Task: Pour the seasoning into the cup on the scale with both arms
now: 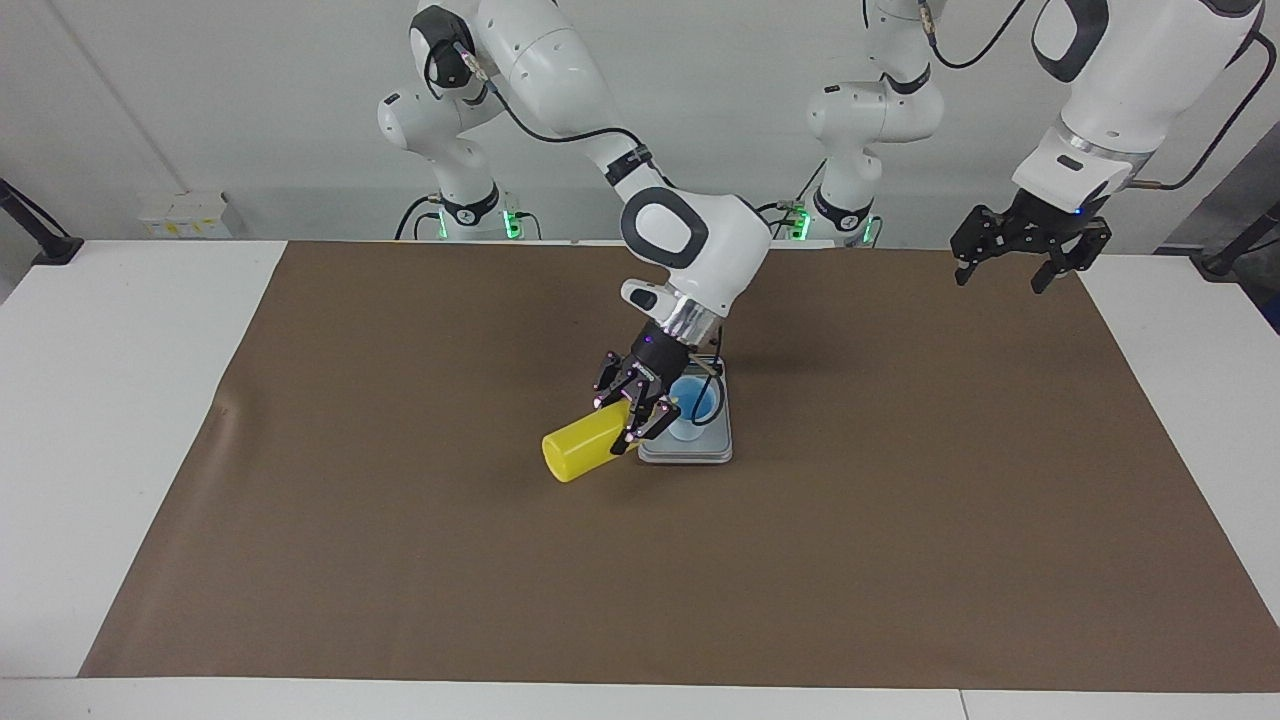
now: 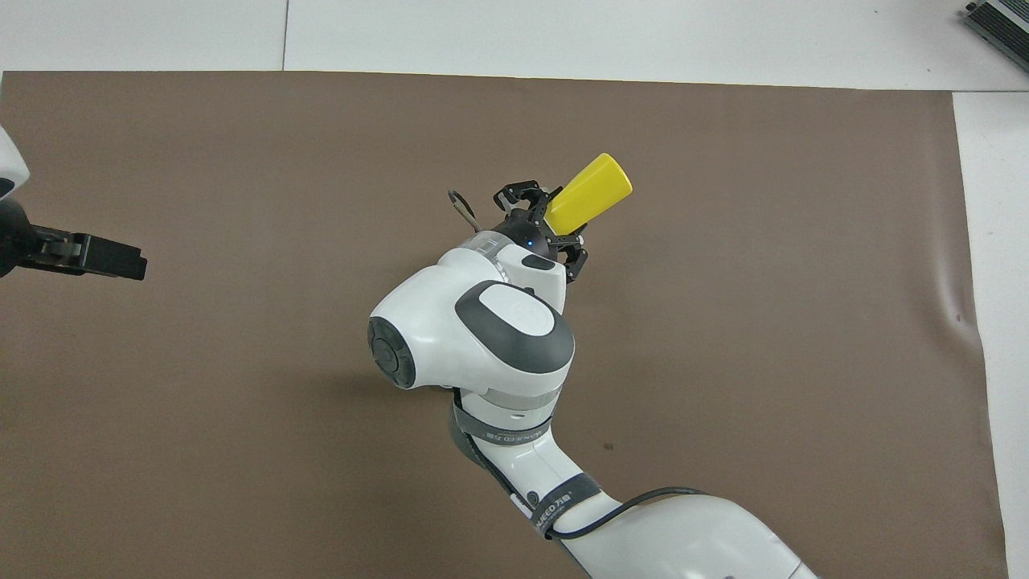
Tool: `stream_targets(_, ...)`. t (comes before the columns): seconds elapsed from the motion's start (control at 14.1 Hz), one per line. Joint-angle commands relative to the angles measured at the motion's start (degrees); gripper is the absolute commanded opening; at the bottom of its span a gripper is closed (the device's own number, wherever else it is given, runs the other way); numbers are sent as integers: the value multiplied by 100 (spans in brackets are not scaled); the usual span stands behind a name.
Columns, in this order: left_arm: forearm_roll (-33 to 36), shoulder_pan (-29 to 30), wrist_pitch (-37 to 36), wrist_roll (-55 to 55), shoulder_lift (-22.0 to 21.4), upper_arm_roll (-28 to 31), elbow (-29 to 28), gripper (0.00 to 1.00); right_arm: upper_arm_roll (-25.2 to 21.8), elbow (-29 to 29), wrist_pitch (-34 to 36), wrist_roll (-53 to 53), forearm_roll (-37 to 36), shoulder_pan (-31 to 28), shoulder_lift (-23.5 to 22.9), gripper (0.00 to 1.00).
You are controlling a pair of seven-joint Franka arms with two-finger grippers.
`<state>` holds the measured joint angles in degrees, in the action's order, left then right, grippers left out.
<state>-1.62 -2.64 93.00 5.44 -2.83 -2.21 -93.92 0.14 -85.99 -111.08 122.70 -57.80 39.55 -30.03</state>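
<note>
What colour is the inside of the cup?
Bright blue inside the cup, best seen in the facing view.

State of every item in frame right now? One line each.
Bottle: tilted on its side, nozzle end toward the cup, held in the air.
Cup: upright on the scale.
Scale: flat on the mat, cup on its plate.
Right gripper: shut on the bottle beside the cup.
Left gripper: open, empty, waiting over the mat's edge at the left arm's end.
</note>
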Motion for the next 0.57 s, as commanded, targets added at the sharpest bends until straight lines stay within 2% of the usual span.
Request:
stream_targets(0.0,-67,62,131,10,-139,-26,-188,100,21,-208,16,0,-626,9,235,0)
stream_targets(0.28,-67,62,122,10,-139,-26,-188,100,21,-199,-107,-18,-1004,0,226,0)
stream_targets(0.5,-67,62,122,10,-139,-26,-188,100,21,-182,-142,17,-1022,0,217,0)
